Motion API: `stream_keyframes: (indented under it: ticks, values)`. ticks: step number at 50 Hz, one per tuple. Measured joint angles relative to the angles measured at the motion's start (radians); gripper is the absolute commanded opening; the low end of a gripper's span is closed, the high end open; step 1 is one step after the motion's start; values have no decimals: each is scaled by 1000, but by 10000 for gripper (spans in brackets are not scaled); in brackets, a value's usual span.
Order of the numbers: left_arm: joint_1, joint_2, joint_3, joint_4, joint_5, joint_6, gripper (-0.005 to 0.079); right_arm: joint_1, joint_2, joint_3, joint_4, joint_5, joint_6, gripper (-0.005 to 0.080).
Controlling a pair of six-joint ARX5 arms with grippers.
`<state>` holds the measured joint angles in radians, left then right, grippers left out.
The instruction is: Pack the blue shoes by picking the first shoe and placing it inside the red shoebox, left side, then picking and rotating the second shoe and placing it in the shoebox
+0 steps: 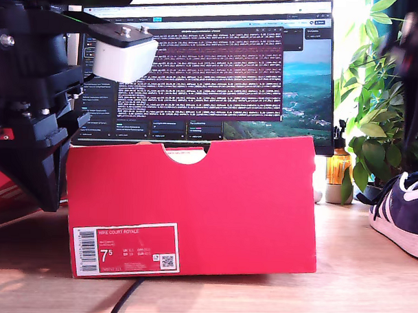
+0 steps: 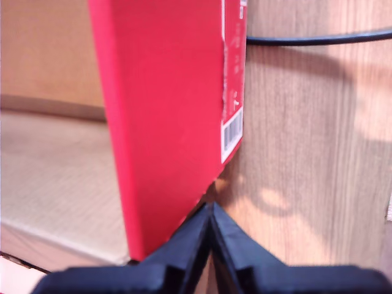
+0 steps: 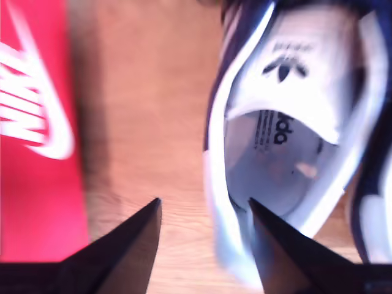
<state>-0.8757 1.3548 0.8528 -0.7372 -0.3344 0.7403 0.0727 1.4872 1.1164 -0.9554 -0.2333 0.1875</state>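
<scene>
At the exterior view's left, a black arm with a white block on its upper part (image 1: 124, 56) is seen close to the camera, beside the near end wall of the red shoebox (image 1: 193, 204). The first wrist view places my first gripper (image 2: 211, 211) at that same box: its two black fingers (image 2: 184, 245) are pressed together, tip to tip, with nothing pinched between them, and they are set just off a lower corner of the box where the white size label (image 2: 231, 131) wraps round. A black cable (image 2: 318, 40) is seen lying across the wooden table (image 2: 306, 153) beyond it.

In the middle of the exterior view the shoebox is stood on the table, its end wall faced to the camera, with a half-round notch in the top edge and the white label marked 7.5 (image 1: 125, 250) low on the side towards the exterior view's left. A monitor (image 1: 219, 67) filled with text is seen behind it.

At the exterior view's right, a leafy plant (image 1: 382, 101) is stood by the window, and one blue shoe (image 1: 403, 211) is seen on the table, well apart from the box, cut by the picture's edge. In the second wrist view my second gripper (image 3: 205, 208) is held spread, one finger outside the shoe's collar and the other over its white inside (image 3: 275, 165); contact cannot be told. The box's side wall with its white swoosh (image 3: 30, 110) is shown beside the shoe, with bare table between.
</scene>
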Motion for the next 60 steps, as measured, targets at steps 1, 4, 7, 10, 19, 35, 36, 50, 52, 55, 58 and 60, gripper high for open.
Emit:
stream_keyframes:
  ticks: [1,4,7,10,19,35,36,50,52,55,58,60]
  values:
    - [0,0,0,1,-1,0,-19,2,11,0,1,0,-2,411]
    - [0,0,0,3,-1,0,-19,8,35,0,7,0,-2,411]
    - [0,0,0,8,-2,0,-19,11,53,0,23,0,-3,409]
    - [-1,0,0,12,-2,0,-19,16,71,0,38,0,-3,407]
    - [-2,0,0,31,-5,0,-19,32,155,0,84,5,-6,313]
    - [-2,0,0,39,-5,0,-19,35,200,0,112,10,-58,-13]
    - [-2,0,0,39,-5,0,-19,35,200,0,111,11,-58,-13]
    - [-2,0,0,39,-5,0,-19,76,200,53,16,-25,-53,-13]
    - [-2,0,0,39,-5,0,-19,88,200,78,-15,-47,-54,-13]
    - [-2,0,0,39,-5,0,-19,109,200,121,-54,-72,-54,-13]
    - [-2,0,0,39,-5,0,-19,132,199,171,-77,-73,-54,-13]
    - [-2,0,0,39,-5,0,-19,144,198,204,-87,-74,-54,-13]
